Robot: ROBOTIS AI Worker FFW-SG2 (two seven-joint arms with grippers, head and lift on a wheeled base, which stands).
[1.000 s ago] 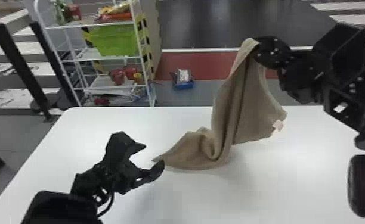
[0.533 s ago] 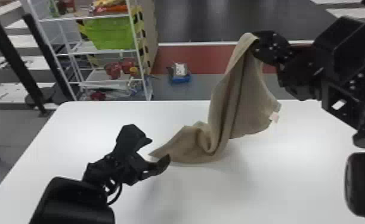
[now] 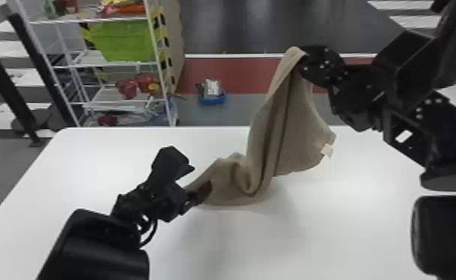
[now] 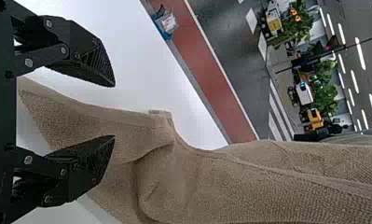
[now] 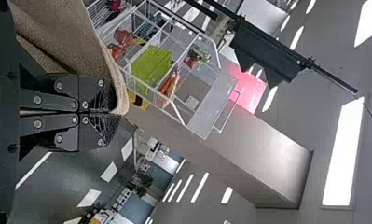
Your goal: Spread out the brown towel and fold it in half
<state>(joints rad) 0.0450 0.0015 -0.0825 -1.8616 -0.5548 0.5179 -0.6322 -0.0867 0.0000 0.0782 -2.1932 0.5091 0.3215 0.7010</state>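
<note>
My right gripper (image 3: pixel 302 56) is raised above the table's far side, holding the top of the brown towel (image 3: pixel 294 123). From there the cloth hangs down, and its lower part lies bunched on the white table with a corner toward the left. A pale tag sits on its right edge. My left gripper (image 3: pixel 201 178) is at that left corner, its fingers apart. In the left wrist view the left gripper (image 4: pixel 114 112) stands open, one finger over the towel (image 4: pixel 197 186). The right wrist view shows the right gripper (image 5: pixel 111 113) closed on the towel's edge (image 5: pixel 81 42).
The white table (image 3: pixel 331 231) extends below both arms. Beyond its far edge stand a white shelf rack (image 3: pixel 160 74) with a green bin (image 3: pixel 126 41) and, on the floor, a small blue tray (image 3: pixel 212 97). Black posts rise at the far left.
My left gripper has moved right to the towel's left corner, still open. The right gripper keeps its hold on the towel with little movement. The head view has shifted slightly.
</note>
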